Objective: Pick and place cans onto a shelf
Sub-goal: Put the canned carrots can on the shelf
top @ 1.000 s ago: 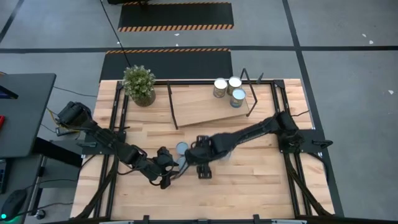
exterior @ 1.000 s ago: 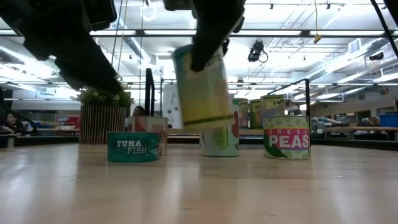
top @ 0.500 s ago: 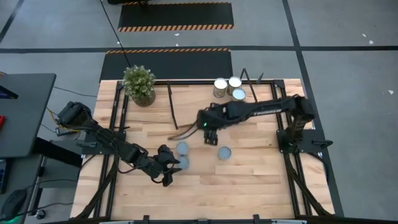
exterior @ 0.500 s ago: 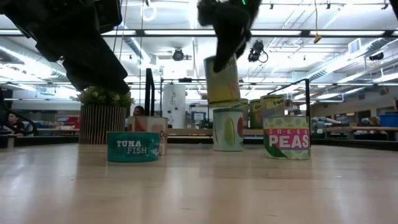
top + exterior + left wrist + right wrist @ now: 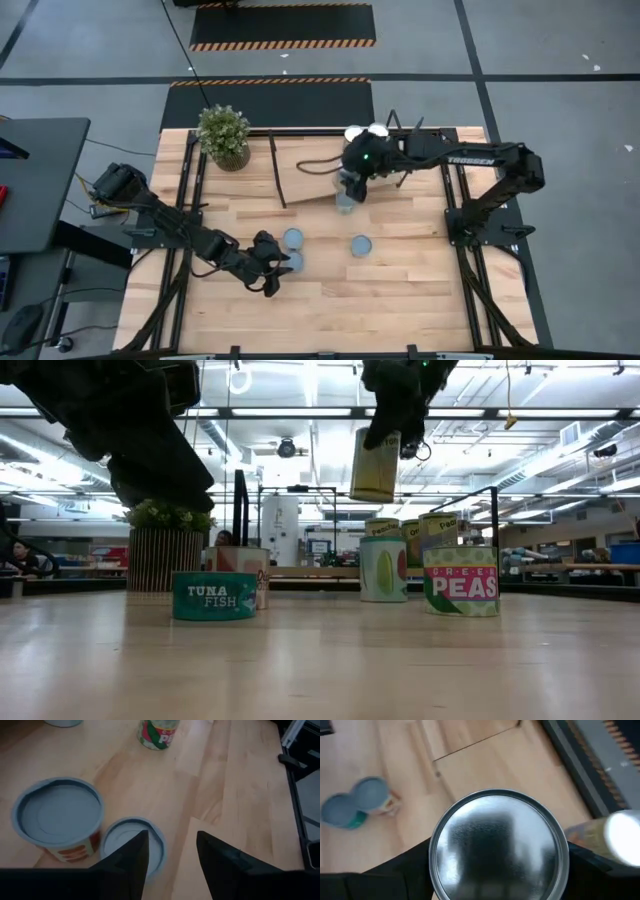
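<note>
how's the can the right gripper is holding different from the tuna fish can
The held can is tall and narrow; the tuna can is short and squat. The held can hangs in the air, clamped by the right gripper; the tuna can stands on the table. Both are round cans.

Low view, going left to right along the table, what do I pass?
Potted plant → tuna fish can → can with a green avocado-like picture → green peas can. Above the can with the avocado-like picture, the right hand holds a can in the air.
</note>
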Tool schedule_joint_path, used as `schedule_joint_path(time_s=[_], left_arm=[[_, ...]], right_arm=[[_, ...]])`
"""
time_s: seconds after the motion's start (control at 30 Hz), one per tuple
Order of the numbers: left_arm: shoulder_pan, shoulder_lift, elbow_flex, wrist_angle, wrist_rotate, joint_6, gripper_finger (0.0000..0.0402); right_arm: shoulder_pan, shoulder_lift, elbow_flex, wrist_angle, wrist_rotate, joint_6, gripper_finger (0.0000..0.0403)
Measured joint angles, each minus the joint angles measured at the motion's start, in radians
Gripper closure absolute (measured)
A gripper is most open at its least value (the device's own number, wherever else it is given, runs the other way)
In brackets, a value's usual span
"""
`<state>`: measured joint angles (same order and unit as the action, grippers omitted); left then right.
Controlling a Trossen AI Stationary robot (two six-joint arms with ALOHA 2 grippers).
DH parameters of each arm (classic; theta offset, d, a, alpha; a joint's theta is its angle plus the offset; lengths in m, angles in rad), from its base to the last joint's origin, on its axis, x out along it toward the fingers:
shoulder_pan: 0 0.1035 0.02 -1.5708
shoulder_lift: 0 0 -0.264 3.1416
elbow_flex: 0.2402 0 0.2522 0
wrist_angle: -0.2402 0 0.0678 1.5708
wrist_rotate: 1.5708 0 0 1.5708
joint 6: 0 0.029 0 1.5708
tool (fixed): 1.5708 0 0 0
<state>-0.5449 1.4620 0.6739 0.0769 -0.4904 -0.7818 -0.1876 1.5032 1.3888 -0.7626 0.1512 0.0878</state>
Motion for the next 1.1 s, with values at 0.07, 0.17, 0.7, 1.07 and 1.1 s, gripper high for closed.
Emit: schedule_joint_path(time_s=[0.07,0.17,0.7,1.07,1.1], left_arm=[[0.011,0.000,0.000,0.000,0.000,0.000,0.0230],[0.031,0.000,0.000,0.000,0.000,0.000,0.0230],[0.054,0.000,0.000,-0.002,0.001,-0.026,0.0230],[0.058,0.000,0.000,-0.003,0.001,-0.027,0.0230],[0.058,0.000,0.000,-0.003,0.001,-0.027,0.0230]], right_arm=[[-0.032,-0.004,0.000,0.000,0.003,-0.030,0.0080],[-0.078,0.020,0.000,-0.007,-0.018,-0.063,0.0080],[-0.241,0.089,-0.158,0.087,-0.093,-0.084,0.0080],[-0.241,0.085,-0.198,0.108,-0.093,-0.072,0.0033],[-0.241,0.085,-0.198,0.108,-0.092,-0.075,0.0026]])
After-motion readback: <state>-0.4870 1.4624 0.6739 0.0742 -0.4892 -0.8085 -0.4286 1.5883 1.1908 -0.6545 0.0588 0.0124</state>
